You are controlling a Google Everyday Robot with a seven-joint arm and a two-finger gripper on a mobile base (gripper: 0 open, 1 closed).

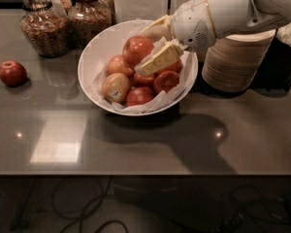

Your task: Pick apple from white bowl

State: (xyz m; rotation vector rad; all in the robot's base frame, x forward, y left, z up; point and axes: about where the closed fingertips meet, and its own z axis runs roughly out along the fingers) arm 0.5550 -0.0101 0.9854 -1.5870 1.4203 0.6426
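The white bowl point(93, 50) stands at the middle back of the dark counter, lined with crumpled white paper and holding several apples point(115, 87). My gripper point(142, 52) reaches in from the upper right over the bowl. Its pale fingers point(161, 58) are shut on the red-orange apple point(136, 47), one above it and one below. The apple is raised above the other fruit, over the middle of the bowl. Its sticker does not show.
A small dark red apple point(11, 73) lies on the counter at the left. Two glass jars point(44, 28) point(89, 14) stand behind the bowl on the left. A stack of beige disposable bowls point(235, 59) stands right of it, under my arm. The counter's front edge runs below.
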